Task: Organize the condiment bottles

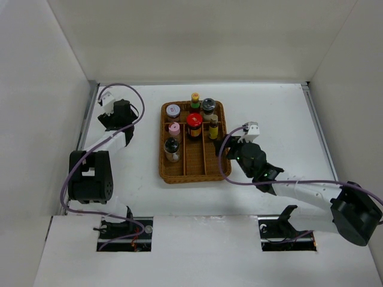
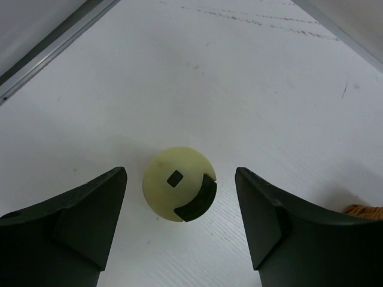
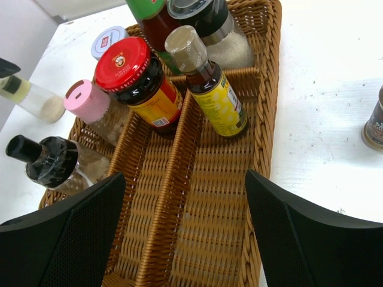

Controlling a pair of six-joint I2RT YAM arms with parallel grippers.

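- Directly beneath left end effector (image 2: 181,171), between its wide, untouching jaws, cream-capped bottle (image 2: 178,191) stands upright on surface (image 2: 239,72), cap up.
- Right end effector (image 3: 184,175) wide, holding nothing; bottles (image 3: 212,89) ahead, upright in tray (image 3: 263,119).

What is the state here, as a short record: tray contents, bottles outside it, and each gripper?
tray: brown wicker divided tray
in tray: white-capped jar, yellow-capped bottle, grey-capped jar, red-capped jar, tan-capped bottle, pink-capped shaker, black-capped bottle
outside tray: cream-capped bottle on the table to its left; dark bottle to its right
left gripper: open, straddling the cream cap without touching
right gripper: open, empty, above the tray's right edge
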